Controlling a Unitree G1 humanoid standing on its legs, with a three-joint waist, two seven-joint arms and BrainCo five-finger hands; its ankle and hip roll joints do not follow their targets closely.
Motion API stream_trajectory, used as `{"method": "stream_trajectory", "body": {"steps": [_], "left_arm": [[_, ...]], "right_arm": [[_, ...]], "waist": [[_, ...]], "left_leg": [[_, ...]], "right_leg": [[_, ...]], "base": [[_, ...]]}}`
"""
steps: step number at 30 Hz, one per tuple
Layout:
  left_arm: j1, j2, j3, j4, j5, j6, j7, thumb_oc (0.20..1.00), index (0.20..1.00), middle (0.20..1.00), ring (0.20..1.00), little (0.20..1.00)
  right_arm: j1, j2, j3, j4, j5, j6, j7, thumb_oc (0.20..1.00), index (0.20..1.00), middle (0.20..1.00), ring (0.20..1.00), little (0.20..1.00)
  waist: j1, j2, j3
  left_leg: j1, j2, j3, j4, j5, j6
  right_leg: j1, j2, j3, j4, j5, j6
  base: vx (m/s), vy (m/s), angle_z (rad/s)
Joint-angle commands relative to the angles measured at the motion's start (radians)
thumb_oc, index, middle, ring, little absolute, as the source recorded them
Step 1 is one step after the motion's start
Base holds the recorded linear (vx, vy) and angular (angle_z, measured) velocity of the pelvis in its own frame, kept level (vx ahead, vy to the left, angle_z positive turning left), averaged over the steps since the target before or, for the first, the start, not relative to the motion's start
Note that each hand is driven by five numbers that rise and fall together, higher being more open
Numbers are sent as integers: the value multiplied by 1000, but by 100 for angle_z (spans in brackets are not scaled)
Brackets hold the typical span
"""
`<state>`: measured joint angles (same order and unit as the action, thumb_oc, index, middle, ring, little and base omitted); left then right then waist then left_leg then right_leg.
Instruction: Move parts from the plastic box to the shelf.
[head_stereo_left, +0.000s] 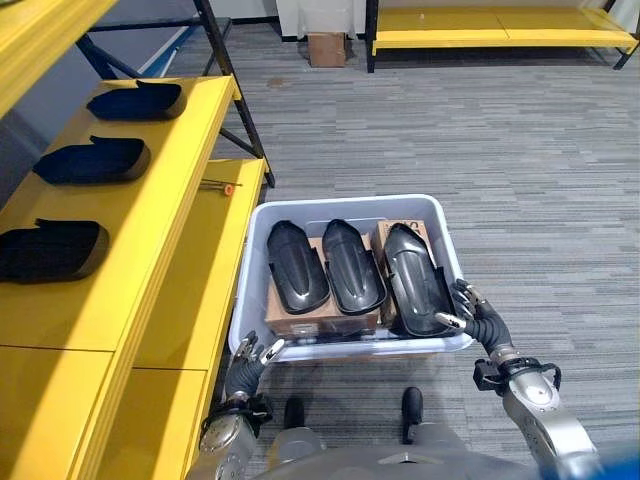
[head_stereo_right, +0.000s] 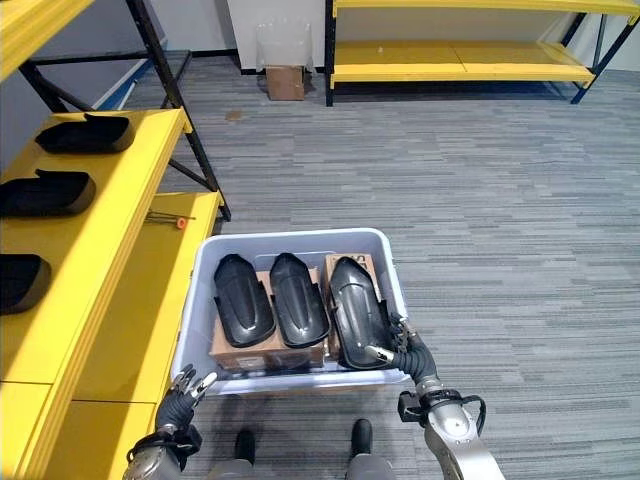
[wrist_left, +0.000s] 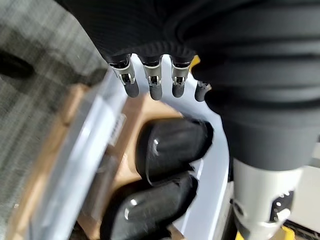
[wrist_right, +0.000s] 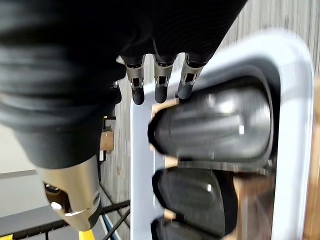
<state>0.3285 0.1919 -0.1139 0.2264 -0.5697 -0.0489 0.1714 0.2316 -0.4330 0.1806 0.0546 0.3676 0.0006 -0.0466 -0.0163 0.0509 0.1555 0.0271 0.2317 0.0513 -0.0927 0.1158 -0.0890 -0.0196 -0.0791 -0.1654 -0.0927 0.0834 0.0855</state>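
Your two hands flank the near end of the box of parts.

Your left hand (head_stereo_left: 250, 362), fingers loosely spread and holding nothing, sits just outside the near left corner of the pale translucent plastic box (head_stereo_left: 432, 212); your right hand (head_stereo_left: 470, 312), fingers relaxed too, is at the near right rim beside the rightmost of three glossy black moulded parts (head_stereo_left: 413, 278) lying on brown cardboard cartons (head_stereo_left: 300, 322) inside. Farther left, three more black parts (head_stereo_left: 92, 160) rest on the yellow metal shelf (head_stereo_left: 165, 205).
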Motion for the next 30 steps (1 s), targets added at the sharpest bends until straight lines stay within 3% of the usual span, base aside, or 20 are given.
{"method": "stream_trajectory", "body": {"steps": [1, 9, 14, 23, 30], "left_arm": [[-41, 76, 28, -61, 2, -49, -18, 1000, 1000, 1000, 1000, 1000], [-47, 78, 48, -144, -16, -75, -17, 1000, 1000, 1000, 1000, 1000], [-171, 114, 10, -191, -22, -122, 21, 1000, 1000, 1000, 1000, 1000], [-368, 103, -64, -233, -31, -175, 96, 1000, 1000, 1000, 1000, 1000], [-424, 99, -107, -247, -36, -187, 120, 1000, 1000, 1000, 1000, 1000]], "right_arm": [[-17, 9, -27, -112, -9, -56, -2, 1000, 1000, 1000, 1000, 1000], [-138, -27, -56, -231, -39, -114, -44, 1000, 1000, 1000, 1000, 1000], [-370, -18, 37, -209, -68, -136, -124, 1000, 1000, 1000, 1000, 1000], [-604, 25, 114, -154, -134, -124, -231, 1000, 1000, 1000, 1000, 1000], [-674, 58, 131, -100, -166, -117, -296, 1000, 1000, 1000, 1000, 1000]], "waist": [[0, -22, 15], [-5, 9, 33], [6, 22, 85], [10, 11, 163], [13, 3, 205]], "left_leg": [[30, -29, 15, 5, -55, -43], [-23, -14, 44, 5, -32, -64], [-89, -22, 63, 5, -29, -58], [-188, -50, 74, 5, -21, -52], [-214, -64, 76, 5, -21, -46]], "right_leg": [[-47, -90, -24, 96, -6, 71], [-117, -82, -13, 96, 6, 73], [-217, -94, 11, 119, 29, 85], [-349, -112, 32, 164, 58, 96], [-384, -125, 38, 176, 63, 98]], "base": [[15, -166, 19], [-23, -36, -4], [-110, 26, -13], [-55, 26, -3], [-10, 9, -2]]}}
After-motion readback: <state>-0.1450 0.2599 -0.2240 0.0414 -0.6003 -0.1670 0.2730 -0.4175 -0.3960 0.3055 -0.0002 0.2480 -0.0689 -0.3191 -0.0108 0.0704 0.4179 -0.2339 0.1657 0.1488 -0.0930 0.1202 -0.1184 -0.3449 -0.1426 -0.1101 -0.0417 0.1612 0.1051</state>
